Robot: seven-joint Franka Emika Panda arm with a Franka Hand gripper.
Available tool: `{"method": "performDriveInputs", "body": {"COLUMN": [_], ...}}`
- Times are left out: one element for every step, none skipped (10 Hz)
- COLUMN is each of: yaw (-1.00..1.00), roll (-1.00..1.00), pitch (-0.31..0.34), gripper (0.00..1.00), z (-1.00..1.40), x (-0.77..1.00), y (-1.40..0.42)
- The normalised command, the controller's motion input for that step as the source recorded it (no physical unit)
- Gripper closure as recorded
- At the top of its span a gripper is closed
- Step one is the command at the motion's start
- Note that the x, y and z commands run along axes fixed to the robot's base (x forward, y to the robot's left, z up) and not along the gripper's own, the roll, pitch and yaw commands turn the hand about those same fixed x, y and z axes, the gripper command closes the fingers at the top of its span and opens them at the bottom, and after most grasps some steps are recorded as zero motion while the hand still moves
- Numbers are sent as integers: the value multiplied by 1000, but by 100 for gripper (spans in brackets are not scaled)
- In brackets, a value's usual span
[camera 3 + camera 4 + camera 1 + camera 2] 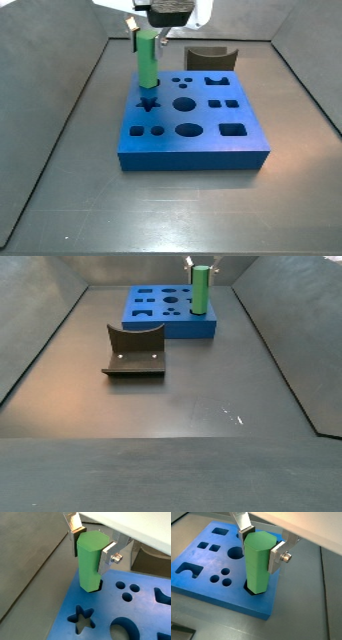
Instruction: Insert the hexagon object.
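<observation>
The hexagon object [90, 562] is a bright-green faceted peg standing upright, with its lower end just above and a little to one side of a hexagonal hole at a corner of the blue block [137, 614]. All of its length stands above the block. My gripper [91, 543] is over that corner, shut on the peg's upper end, a silver finger [107, 554] on each side. The same hold shows in the other wrist view: the peg [256, 564], the gripper [260, 543] and the block [201, 562]. Both side views show the peg [146, 60] [201, 291] above the block [201, 140] [154, 314] under the gripper [144, 30] [198, 266].
The block's other shaped holes include a star [81, 617] and round ones [219, 574]. The dark fixture [134, 353] stands on the floor apart from the block and also shows in a side view [207, 57]. Grey walls enclose the floor.
</observation>
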Motion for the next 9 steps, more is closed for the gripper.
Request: {"method": "performDriveInputs", "body": {"yaw": [-249, -314, -314, -249, -186, 0, 0, 0, 0], "roll": [-117, -169, -226, -253, -237, -76, -77, -53, 0], "pitch": [0, -21, -123, -154, -161, -119, -119, -31, 0], "gripper": [100, 100, 100, 100, 100, 100, 100, 100, 100], "z": [-246, -311, -417, -420, -406, -351, -294, -14, 0], "x": [171, 86, 0, 0, 0, -11, -17, 0, 0], "y": [117, 60, 51, 60, 63, 14, 0, 0, 0]}}
